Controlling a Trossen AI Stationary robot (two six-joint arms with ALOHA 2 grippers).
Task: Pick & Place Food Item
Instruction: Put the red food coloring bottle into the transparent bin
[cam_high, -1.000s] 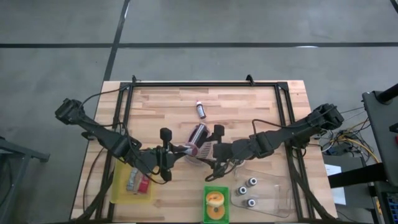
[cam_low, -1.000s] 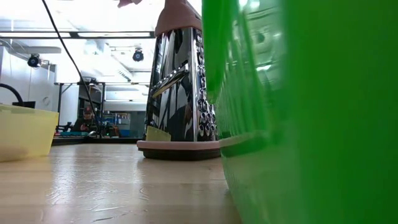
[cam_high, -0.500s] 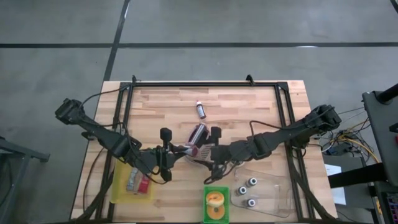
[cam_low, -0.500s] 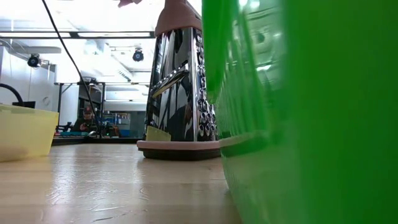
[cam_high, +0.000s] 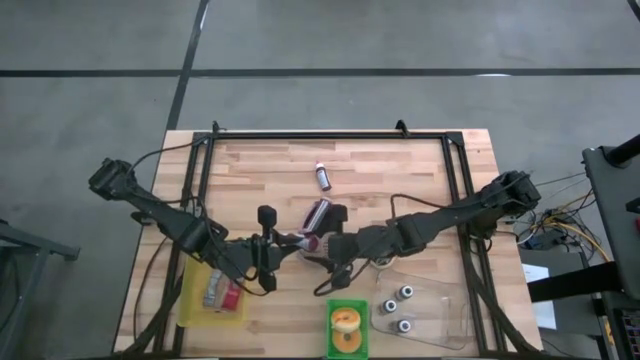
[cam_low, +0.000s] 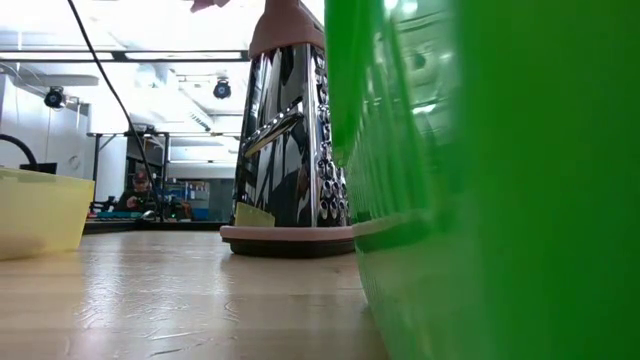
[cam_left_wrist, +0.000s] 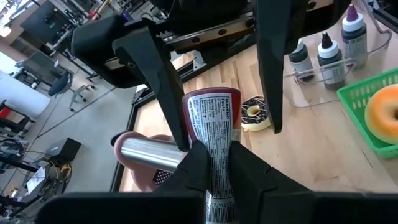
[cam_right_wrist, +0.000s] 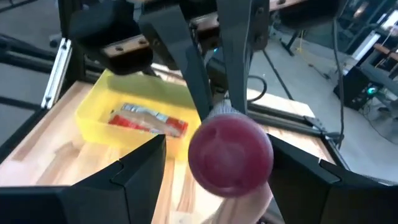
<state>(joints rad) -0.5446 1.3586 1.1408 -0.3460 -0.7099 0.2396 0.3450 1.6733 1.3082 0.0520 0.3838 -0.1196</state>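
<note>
A labelled tube (cam_left_wrist: 214, 121) with a dark red cap (cam_right_wrist: 230, 155) hangs over the table's middle. My left gripper (cam_left_wrist: 214, 165) is shut on it, coming in from the table's left (cam_high: 290, 242). My right gripper (cam_right_wrist: 217, 142) is open and faces it from the right (cam_high: 327, 236). Its two fingers (cam_left_wrist: 163, 87) stand on either side of the cap end without touching. A steel box grater (cam_low: 290, 140) with pink base and top stands on the table just behind the tube (cam_high: 318, 213). My left gripper pinches the tube's body (cam_left_wrist: 214, 152) between its two fingers, at the end away from the cap. The fingers come from the table's left, slanting a little down, and lie along the tube. The tube sticks out past the fingertips toward the right gripper, clear of the table.
A yellow bin (cam_high: 215, 295) with red packets sits at the near left. A green basket (cam_high: 348, 330) holds a donut at the near edge, beside a clear tray (cam_high: 420, 312) of small bottles. A chocolate donut (cam_left_wrist: 253, 115) lies on the wood, and a small bottle (cam_high: 322, 176) lies farther back.
My right gripper has moved toward the table's left, closer to the tube, so that its open fingers now stand around the cap end. The left gripper and the tube have kept still.
</note>
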